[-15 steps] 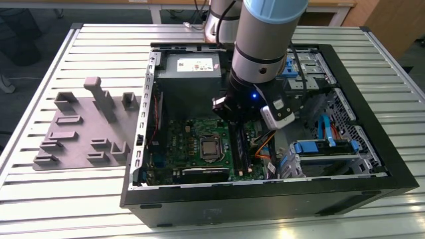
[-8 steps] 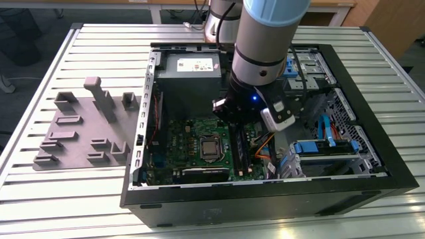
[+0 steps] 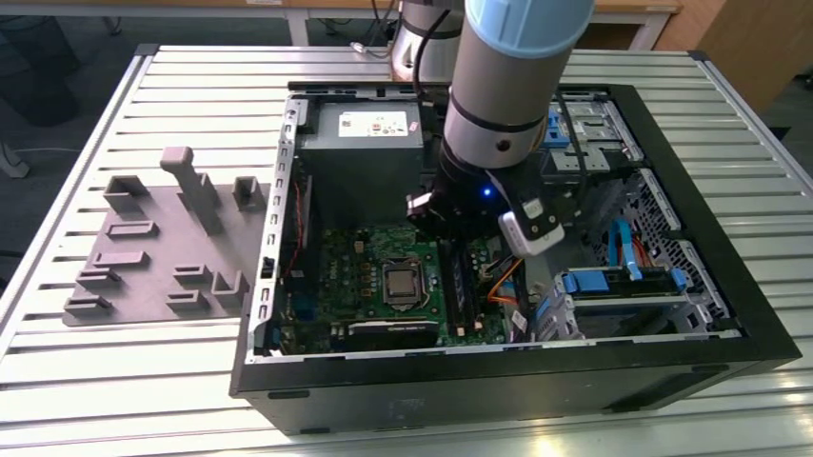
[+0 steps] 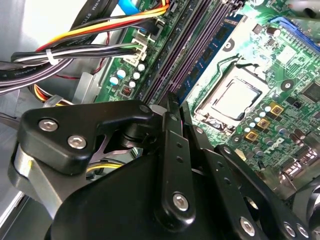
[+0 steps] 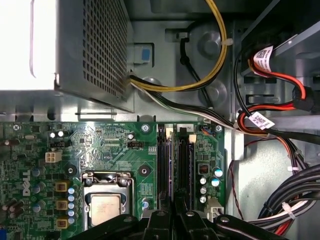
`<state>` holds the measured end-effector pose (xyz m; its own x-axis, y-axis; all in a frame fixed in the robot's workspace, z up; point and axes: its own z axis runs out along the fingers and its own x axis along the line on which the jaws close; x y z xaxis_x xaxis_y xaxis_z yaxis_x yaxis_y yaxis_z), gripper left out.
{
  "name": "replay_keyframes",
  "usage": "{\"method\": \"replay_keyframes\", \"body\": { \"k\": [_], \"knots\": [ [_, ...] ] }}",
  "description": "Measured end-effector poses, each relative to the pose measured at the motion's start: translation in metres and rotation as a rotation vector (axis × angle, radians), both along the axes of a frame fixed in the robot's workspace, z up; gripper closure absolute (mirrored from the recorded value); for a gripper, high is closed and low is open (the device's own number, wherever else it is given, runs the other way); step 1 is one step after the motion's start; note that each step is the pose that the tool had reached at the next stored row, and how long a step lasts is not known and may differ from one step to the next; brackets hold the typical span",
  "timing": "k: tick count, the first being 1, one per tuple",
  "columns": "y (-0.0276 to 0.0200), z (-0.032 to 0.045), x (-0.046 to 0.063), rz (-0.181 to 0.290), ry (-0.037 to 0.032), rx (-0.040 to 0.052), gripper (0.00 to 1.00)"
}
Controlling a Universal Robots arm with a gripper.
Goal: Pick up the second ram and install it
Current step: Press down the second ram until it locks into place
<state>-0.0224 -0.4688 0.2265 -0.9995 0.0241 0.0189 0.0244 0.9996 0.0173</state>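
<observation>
My gripper (image 4: 173, 106) hangs low inside the open computer case (image 3: 711, 314), over the black memory slots (image 5: 183, 165) to the exterior view's right of the processor socket (image 5: 106, 200). Its two black fingers (image 5: 165, 220) are shut together, tips pointing down at the slots. The second ram (image 4: 216, 46), a slim blue-green stick with dark chips, stands on edge along the slots on the socket side. It runs straight away from my fingertips. The fingers hide its near end, so whether they touch it is hidden. In the exterior view my arm (image 3: 508, 86) covers that spot.
A grey power supply (image 3: 362, 143) sits at the back of the case. Bundles of black, yellow and red cables (image 5: 280, 150) run close beside the slots. Outside the case, on the exterior view's left, a grey fixture plate (image 3: 159, 248) with blocks lies on the slatted table (image 3: 128, 381).
</observation>
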Motion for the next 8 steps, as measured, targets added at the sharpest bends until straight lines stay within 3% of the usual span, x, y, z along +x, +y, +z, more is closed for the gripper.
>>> {"method": "replay_keyframes", "body": {
  "k": [8],
  "knots": [
    [-0.0002,-0.0012,0.0000,0.000,0.0000,-0.0001,0.86]
  ]
}}
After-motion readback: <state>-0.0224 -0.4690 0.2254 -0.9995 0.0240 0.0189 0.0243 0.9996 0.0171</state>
